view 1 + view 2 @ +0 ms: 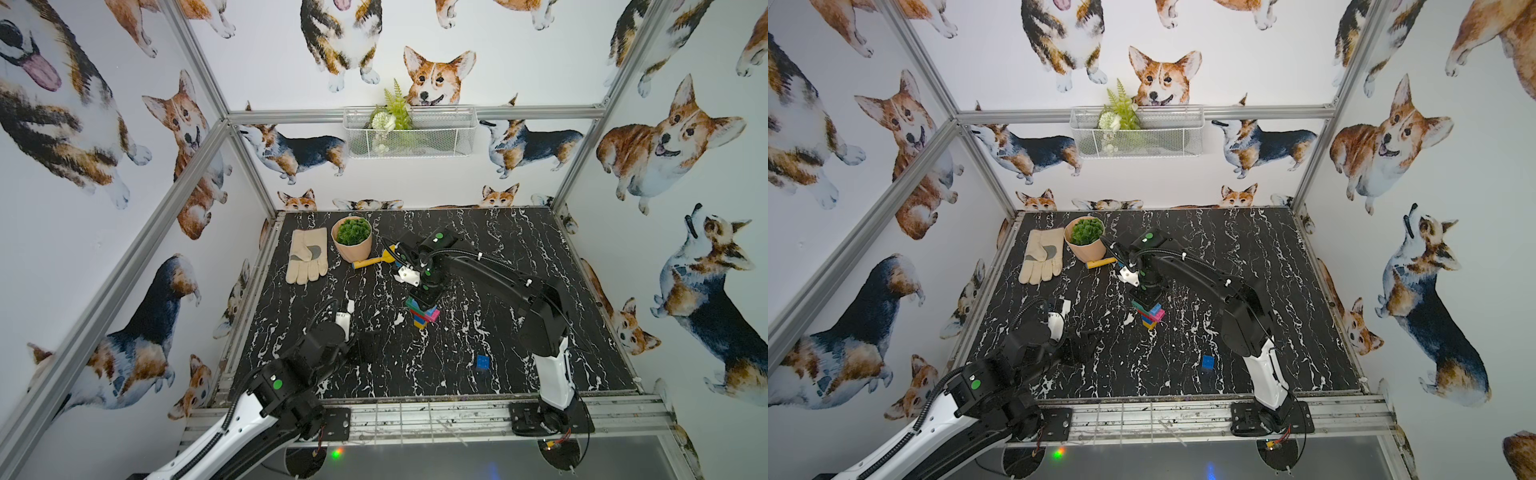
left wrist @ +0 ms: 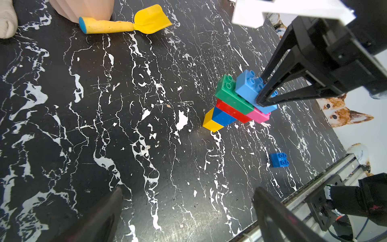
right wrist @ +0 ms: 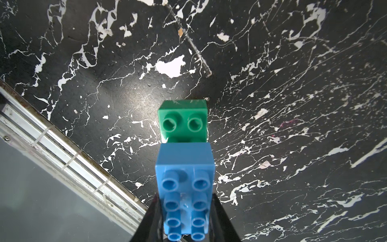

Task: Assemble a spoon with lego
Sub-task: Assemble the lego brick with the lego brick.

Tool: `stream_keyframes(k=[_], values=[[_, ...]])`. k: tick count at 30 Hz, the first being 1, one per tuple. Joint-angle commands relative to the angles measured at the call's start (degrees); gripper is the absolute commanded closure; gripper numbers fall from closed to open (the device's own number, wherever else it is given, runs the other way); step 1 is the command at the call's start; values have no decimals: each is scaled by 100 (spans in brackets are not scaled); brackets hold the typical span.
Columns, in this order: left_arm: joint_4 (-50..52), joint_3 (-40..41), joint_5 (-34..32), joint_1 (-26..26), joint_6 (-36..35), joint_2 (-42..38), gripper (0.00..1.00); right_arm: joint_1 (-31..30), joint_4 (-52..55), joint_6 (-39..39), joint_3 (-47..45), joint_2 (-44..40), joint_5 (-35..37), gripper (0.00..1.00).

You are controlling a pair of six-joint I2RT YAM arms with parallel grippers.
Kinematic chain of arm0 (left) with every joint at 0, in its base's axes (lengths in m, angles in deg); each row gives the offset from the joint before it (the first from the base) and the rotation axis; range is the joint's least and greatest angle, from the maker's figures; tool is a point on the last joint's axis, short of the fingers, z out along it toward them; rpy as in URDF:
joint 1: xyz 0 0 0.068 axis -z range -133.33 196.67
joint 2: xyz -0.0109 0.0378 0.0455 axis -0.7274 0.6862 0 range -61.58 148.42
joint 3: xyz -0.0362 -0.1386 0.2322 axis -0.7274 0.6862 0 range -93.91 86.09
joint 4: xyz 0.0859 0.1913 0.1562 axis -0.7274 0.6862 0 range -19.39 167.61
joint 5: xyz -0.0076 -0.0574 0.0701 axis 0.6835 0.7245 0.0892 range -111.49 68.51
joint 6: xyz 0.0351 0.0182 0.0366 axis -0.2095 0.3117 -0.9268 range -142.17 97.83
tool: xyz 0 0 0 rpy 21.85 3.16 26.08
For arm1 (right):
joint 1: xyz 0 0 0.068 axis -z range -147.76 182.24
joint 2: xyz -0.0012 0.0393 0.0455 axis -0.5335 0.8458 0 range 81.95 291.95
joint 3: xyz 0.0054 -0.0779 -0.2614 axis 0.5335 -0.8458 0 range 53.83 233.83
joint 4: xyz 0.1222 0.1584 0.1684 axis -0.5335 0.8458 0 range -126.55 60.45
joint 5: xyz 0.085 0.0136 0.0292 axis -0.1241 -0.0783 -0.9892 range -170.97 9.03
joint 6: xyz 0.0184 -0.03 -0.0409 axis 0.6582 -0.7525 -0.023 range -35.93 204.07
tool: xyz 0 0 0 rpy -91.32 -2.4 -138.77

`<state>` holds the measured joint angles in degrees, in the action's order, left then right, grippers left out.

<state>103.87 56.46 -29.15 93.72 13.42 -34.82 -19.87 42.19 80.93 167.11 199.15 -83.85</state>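
Note:
The spoon (image 1: 424, 313) (image 1: 1150, 316) stands upright on the black marble table. In the left wrist view its stack (image 2: 232, 106) runs from yellow at the bottom through dark blue, red, green and pink. A light blue brick (image 2: 246, 86) (image 3: 184, 165) lies on top, beside the studs of the green brick (image 3: 183, 119). My right gripper (image 2: 266, 102) (image 3: 184, 196) reaches down from above and is shut on the light blue brick's sides. One loose dark blue lego brick (image 1: 482, 362) (image 1: 1207, 362) (image 2: 279, 160) lies nearer the front. My left gripper (image 2: 188, 190) (image 1: 365, 345) hovers open and empty, left of the stack.
A beige glove (image 1: 306, 255), a potted plant (image 1: 352, 239) and a yellow toy shovel (image 1: 374, 259) (image 2: 125, 23) sit at the back left. An aluminium rail (image 1: 415, 411) borders the table's front edge. A wire basket (image 1: 409, 133) hangs on the back wall.

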Motion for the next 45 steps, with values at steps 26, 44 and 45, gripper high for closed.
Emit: stream_keyframes(k=[26,44,45], values=[[10,18,-86,24,20,-145,0,-229,517,-240,286,823,-73,98],[31,27,-95,45,44,-214,0,-194,253,-469,538,910,-117,100],[32,28,-95,41,44,-215,0,-191,231,-464,530,894,-121,100]])
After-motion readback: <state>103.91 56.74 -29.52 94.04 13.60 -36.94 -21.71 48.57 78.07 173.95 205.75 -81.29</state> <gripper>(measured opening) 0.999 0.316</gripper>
